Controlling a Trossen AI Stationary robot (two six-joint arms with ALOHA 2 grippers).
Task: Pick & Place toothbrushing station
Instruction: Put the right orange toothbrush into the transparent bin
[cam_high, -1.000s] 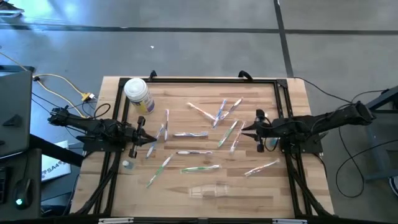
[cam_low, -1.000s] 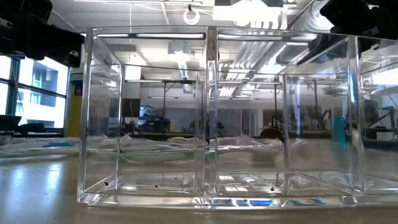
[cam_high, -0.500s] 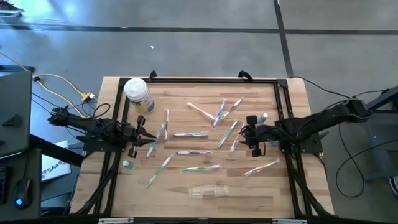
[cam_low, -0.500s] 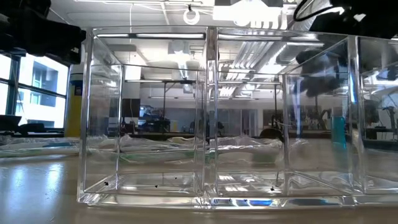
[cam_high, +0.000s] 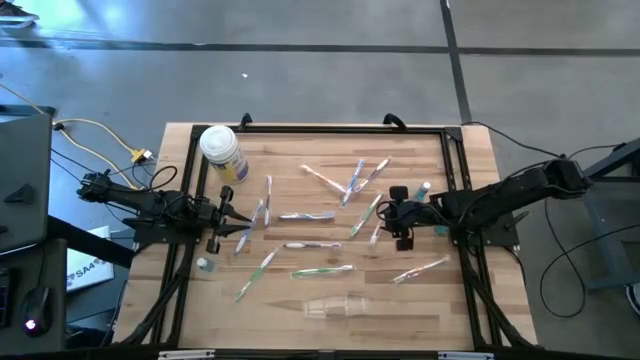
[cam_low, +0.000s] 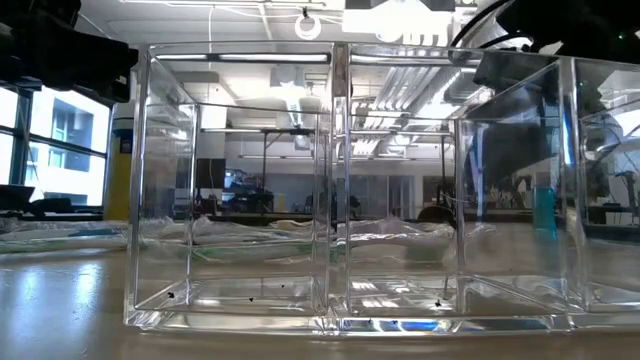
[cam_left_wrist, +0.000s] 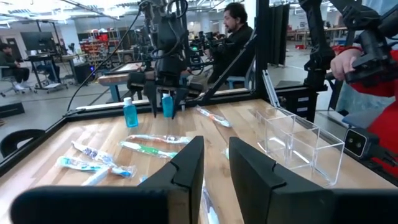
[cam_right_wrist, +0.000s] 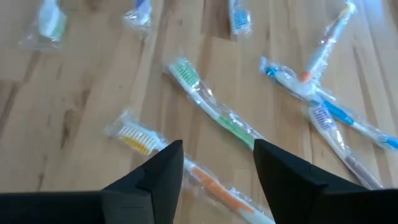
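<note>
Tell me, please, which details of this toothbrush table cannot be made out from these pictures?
- Clear plastic compartment holder, low view: it fills the picture, so the wrapped toothbrushes behind show only as a blur.
- Same holder, high view: nearly invisible on the wood; its compartments cannot be counted.
- Orange-handled toothbrush, right wrist view: partly hidden behind the right gripper.
- White-lidded jar, high view: label too small to read.

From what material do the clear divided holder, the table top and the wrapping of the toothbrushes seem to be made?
Clear holder: likely rigid glossy acrylic; the room shows through it and its edges catch bright reflections.
Table top: wood, matte, with pale planks and visible grain.
Toothbrush wrapping: apparently thin clear plastic film; it looks crinkled and shiny, with the green brush visible inside.
</note>
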